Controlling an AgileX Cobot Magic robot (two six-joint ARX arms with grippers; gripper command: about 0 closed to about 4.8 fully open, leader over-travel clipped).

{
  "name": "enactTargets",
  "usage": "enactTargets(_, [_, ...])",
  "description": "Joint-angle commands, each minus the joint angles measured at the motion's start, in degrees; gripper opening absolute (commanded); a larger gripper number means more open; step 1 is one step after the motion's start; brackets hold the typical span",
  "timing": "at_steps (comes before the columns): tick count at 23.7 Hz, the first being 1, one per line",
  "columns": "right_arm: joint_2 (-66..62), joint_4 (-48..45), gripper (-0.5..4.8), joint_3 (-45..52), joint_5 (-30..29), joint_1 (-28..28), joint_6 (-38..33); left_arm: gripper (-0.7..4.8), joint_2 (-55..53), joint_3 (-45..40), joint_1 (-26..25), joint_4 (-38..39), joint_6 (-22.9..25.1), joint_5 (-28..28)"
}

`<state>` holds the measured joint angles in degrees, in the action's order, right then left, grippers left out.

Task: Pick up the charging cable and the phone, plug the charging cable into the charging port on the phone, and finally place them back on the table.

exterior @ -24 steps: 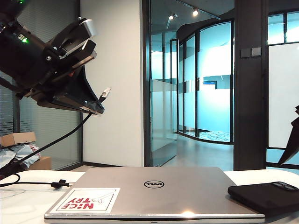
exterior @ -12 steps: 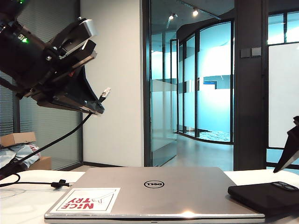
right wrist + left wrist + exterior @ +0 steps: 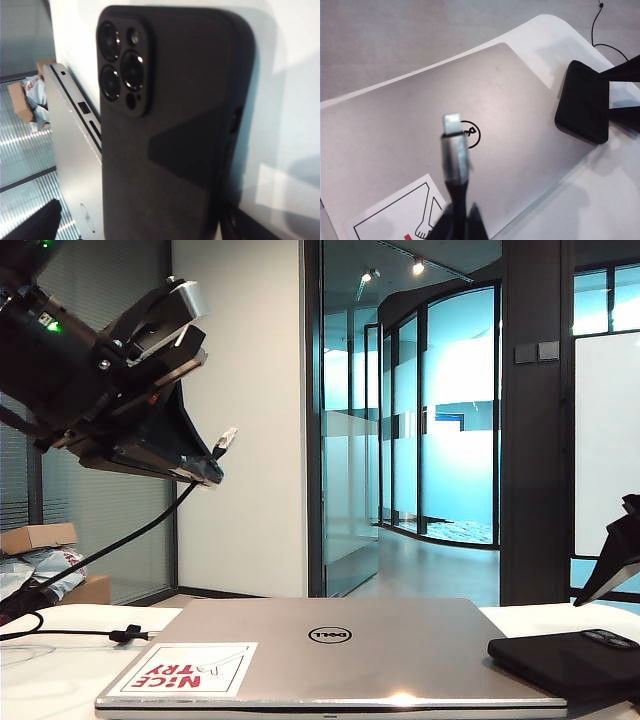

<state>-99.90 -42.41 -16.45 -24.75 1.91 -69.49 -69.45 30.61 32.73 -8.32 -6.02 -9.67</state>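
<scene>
Nearest the exterior camera, the silver laptop (image 3: 330, 655) lies shut on the white worktop (image 3: 40, 680), its red-lettered sticker (image 3: 185, 668) at the front. The phone (image 3: 570, 660) rests face down just beside the laptop's right edge, partly overlapping it in that view, camera bump up. The right end effector (image 3: 615, 570) hangs just above the phone with its jaws spread wide and nothing between them; the right wrist view is filled by the phone's back (image 3: 170, 125).

The main risk sits here: the laptop's edge (image 3: 75, 150) runs close along one long side of the phone, so a finger coming down on that side could strike the lid or find no gap, and the phone might be pushed sideways instead of gripped. A pinch on the smooth case could also slip.

Farther back and high on the left, the left end effector (image 3: 205, 465) is clamped on the charging cable (image 3: 120, 540) just behind its plug (image 3: 452, 125), which points out over the laptop. The slack cord trails down to the worktop, its tie band (image 3: 128, 634) lying there; a long carry could tug it taut and skew the plug.

Beyond stand cardboard boxes (image 3: 40, 538) and glass partitions (image 3: 440, 410), clear of the work.
</scene>
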Motion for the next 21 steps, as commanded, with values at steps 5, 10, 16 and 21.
enactTargets(5, [-3.8,-3.9,4.31,0.1,0.2,0.0,-0.8,-0.06,0.1,0.2,0.0,-0.7,0.0,-0.1])
enactTargets(10, [-5.7,-4.9,4.31,-0.1,0.2,0.0,-0.8,-0.06,0.1,0.2,0.0,-0.7,0.0,-0.1])
enactTargets(16, [-6.1,-5.2,4.27,-0.1,-1.1,-0.1,-0.8,-0.06,0.1,0.2,0.0,-0.7,0.0,-0.1])
enactTargets(21, [-6.1,-5.2,3.83,-0.1,-0.7,-0.1,-0.8,-0.06,0.1,0.2,0.0,-0.7,0.0,-0.1])
